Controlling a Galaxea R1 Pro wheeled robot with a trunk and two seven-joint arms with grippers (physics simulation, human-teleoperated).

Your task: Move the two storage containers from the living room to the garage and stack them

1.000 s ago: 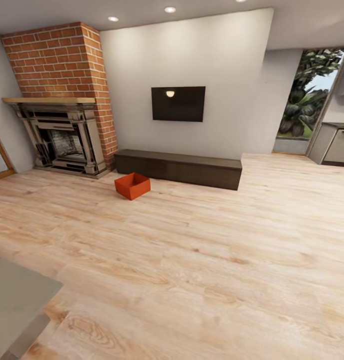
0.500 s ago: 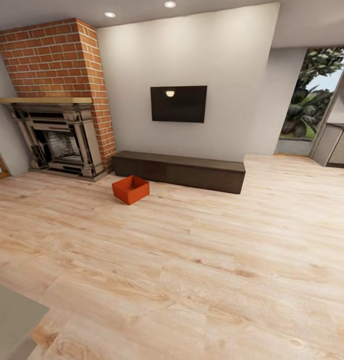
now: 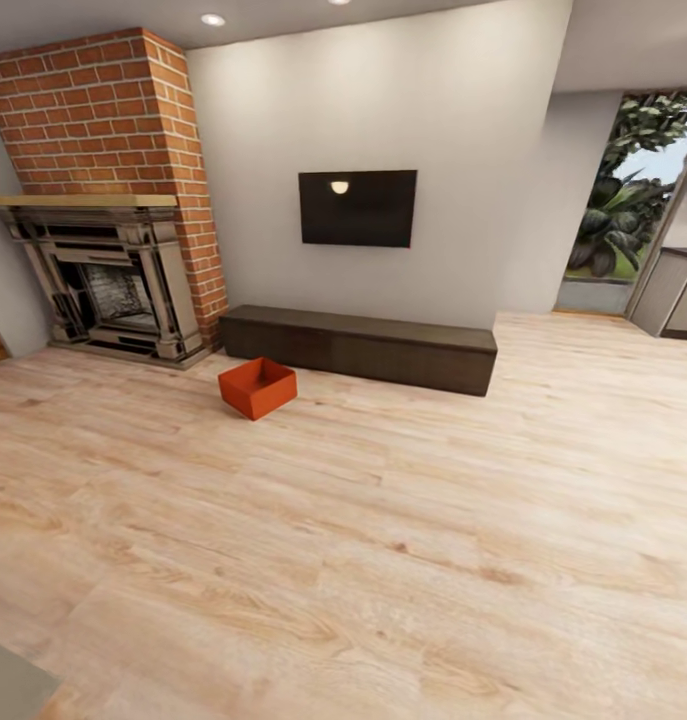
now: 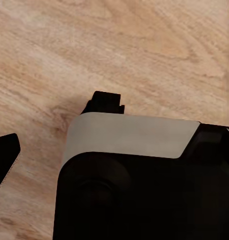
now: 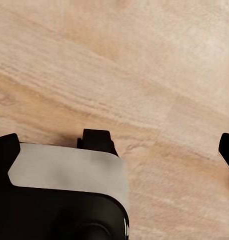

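Room with brick fireplace and wood floor

A brick fireplace stood at upper left, a dark TV hung on the pale wall at centre, a long dark bench below it, a window at right, light plank floor throughout.
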